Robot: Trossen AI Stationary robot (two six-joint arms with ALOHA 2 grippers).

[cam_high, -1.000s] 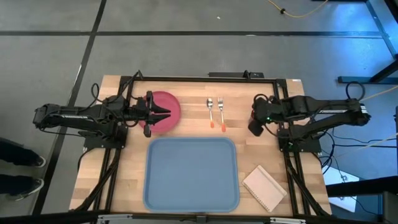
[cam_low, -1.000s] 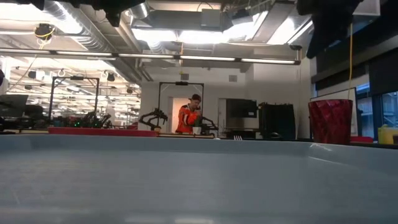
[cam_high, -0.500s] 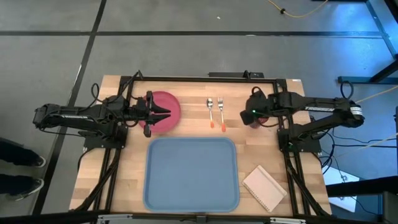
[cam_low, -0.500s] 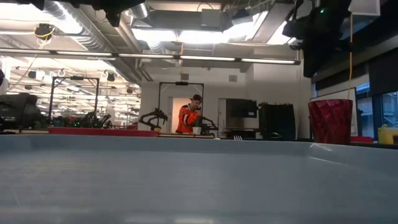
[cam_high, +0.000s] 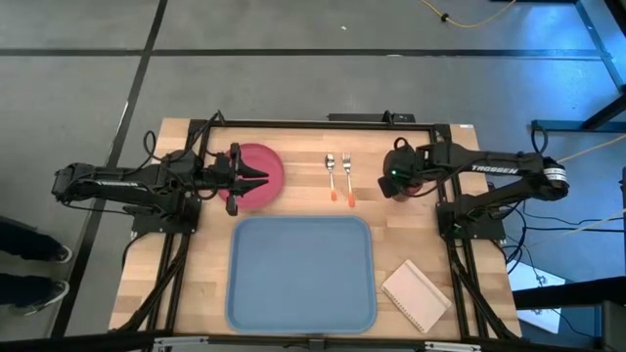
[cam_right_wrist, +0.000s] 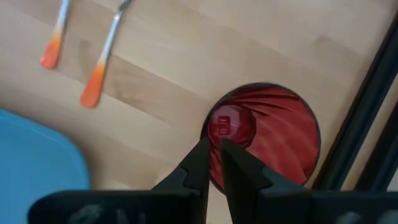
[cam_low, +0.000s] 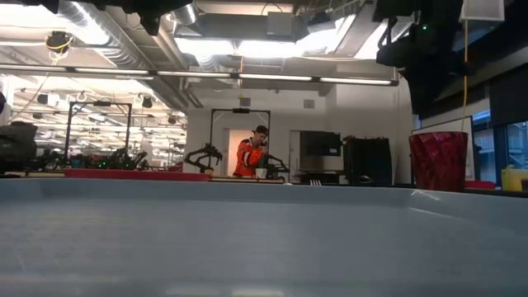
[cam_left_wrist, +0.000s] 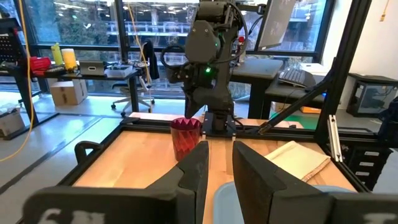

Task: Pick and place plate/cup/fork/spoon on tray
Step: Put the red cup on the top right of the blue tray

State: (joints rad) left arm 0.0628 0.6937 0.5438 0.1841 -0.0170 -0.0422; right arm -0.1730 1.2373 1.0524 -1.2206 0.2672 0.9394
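Note:
The dark red cup [cam_right_wrist: 273, 134] stands upright on the wood at the far right, also seen in the low view [cam_low: 439, 161]. My right gripper [cam_right_wrist: 215, 152] hangs above its rim, pointing steeply down, open by a narrow gap and clear of the cup. My left gripper [cam_high: 264, 178] stays level above the pink plate [cam_high: 266, 158], open with nothing between its fingers [cam_left_wrist: 193, 171]. The fork and spoon lie side by side at the far middle: one utensil [cam_high: 331, 174], the other utensil [cam_high: 346, 176]; which is which I cannot tell. The blue tray [cam_high: 301, 293] lies in the near middle.
A white notepad [cam_high: 416, 295] lies at the near right beside the tray. A black frame rail [cam_right_wrist: 364, 124] runs close past the cup. The tray's wall [cam_low: 247, 239] fills the lower half of the low view. A person in orange [cam_low: 250, 157] stands far back in the room.
My right arm has swung toward the table's far edge and a little toward its left, sinking somewhat. Its wrist has rolled and tipped further down, so the gripper now hangs over the cup. The cup has stayed where it was.

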